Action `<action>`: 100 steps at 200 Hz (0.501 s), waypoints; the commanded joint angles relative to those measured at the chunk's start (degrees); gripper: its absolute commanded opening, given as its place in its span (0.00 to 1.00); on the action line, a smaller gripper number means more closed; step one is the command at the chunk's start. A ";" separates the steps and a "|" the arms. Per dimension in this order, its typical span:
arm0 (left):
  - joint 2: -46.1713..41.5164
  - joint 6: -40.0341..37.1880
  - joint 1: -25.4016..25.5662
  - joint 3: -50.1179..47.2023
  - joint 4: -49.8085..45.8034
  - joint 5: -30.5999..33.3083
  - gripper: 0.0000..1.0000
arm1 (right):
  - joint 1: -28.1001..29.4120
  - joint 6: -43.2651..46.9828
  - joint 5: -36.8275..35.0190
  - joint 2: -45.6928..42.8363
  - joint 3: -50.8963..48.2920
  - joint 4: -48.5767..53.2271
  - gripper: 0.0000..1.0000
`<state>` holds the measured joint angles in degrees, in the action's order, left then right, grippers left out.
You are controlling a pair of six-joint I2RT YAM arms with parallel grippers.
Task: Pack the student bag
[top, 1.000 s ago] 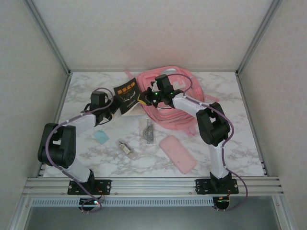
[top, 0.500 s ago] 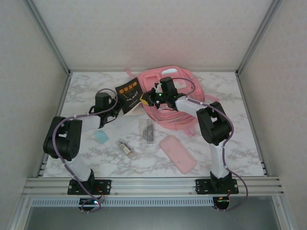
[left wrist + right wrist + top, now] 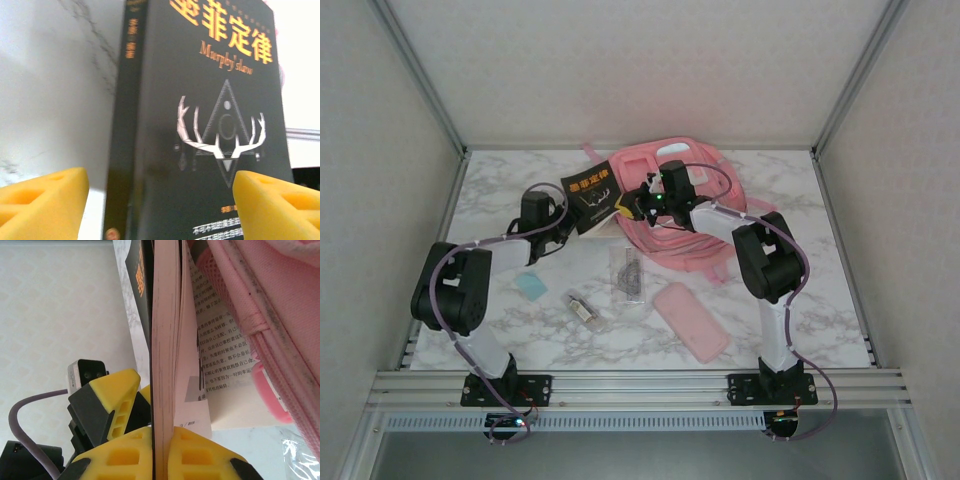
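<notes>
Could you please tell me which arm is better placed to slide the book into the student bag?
Right, probably: the right gripper is shut on the book at its page edge, beside the student bag, while the left gripper stands open, facing its cover.

A white table [image 3: 820,300] veined in grey marble spreads beneath and around the left hand [image 3: 562,226]. Pale, faintly patterned walls [image 3: 640,70] rise beyond the hand and on both sides, joined by aluminium posts [image 3: 420,75]. A wider rail [image 3: 630,383] closes the near edge. The light is soft and even.
</notes>
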<state>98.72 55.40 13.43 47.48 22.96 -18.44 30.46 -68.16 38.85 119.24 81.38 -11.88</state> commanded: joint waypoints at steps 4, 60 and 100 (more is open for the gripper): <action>1.21 0.75 1.66 1.56 5.44 -2.04 0.73 | -1.49 -1.59 -0.40 -3.05 -1.61 -3.50 0.01; 1.09 1.69 1.71 0.17 8.81 -2.97 0.47 | -1.99 -2.90 -0.07 -2.54 -2.97 -5.25 0.01; -2.08 0.73 1.68 0.90 6.11 -2.47 0.15 | -2.06 -2.77 -0.36 -2.41 -3.30 -5.25 0.03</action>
<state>99.74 56.86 14.41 47.57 26.98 -18.98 28.62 -69.95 39.22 119.24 78.89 -14.81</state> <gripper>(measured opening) 0.222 0.105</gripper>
